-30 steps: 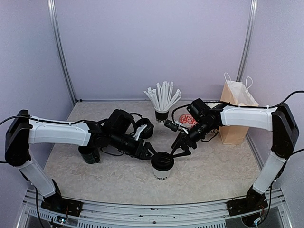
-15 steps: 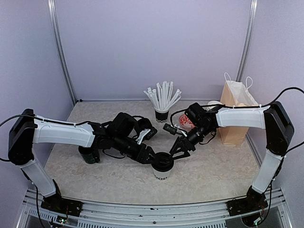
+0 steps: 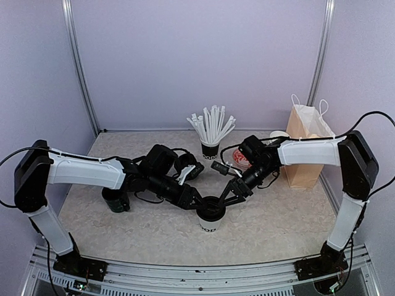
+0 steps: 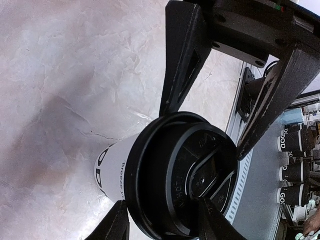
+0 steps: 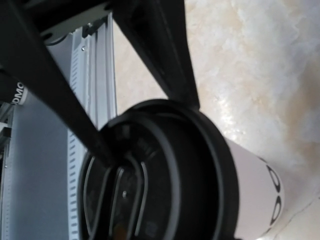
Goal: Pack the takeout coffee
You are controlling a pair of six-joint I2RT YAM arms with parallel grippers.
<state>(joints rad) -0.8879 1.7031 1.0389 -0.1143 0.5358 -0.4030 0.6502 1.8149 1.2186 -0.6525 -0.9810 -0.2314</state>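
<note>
I see the left gripper and right gripper partly spread around the lid of the cup, standing mid-table, maybe to steady it, but I cannot tell if they pinch it.

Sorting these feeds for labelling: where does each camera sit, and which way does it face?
Top external: above and behind the bases, looking down at the table; both arms, left gripper and right gripper at the paper cup.
Left wrist: on the left arm, looking past its fingers onto the black lid.
Right wrist: on the right arm, likewise, from the opposite side.
Shared: all three show the paper cup.
</note>
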